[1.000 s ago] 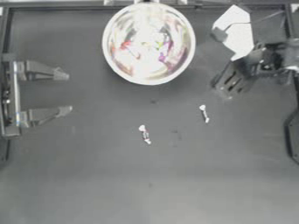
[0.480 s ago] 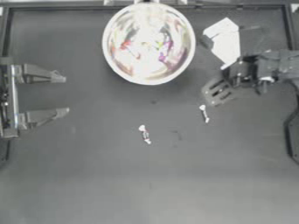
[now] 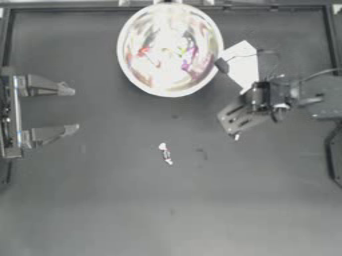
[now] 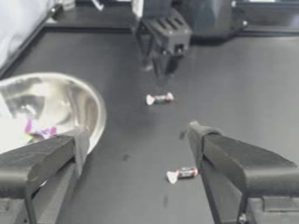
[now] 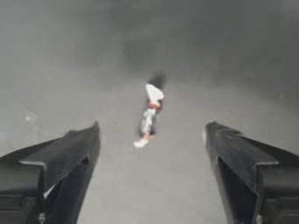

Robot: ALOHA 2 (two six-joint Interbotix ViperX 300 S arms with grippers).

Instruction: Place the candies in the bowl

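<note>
Since a moment ago, the right gripper (image 3: 235, 121) has come down from beside the bowl (image 3: 169, 49), jaws wide, over a thin white candy (image 5: 149, 115) lying between its fingertips. A second white candy (image 3: 165, 153) lies mid-table. The left gripper (image 3: 68, 110) waits, jaws wide.

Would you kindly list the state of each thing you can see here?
Bowl: upright, holding coloured candies.
White candy under the right gripper: lying flat on the table, untouched.
White candy mid-table: lying loose, untouched.
Right gripper: open, above the first white candy.
Left gripper: open, parked at the left edge.
</note>
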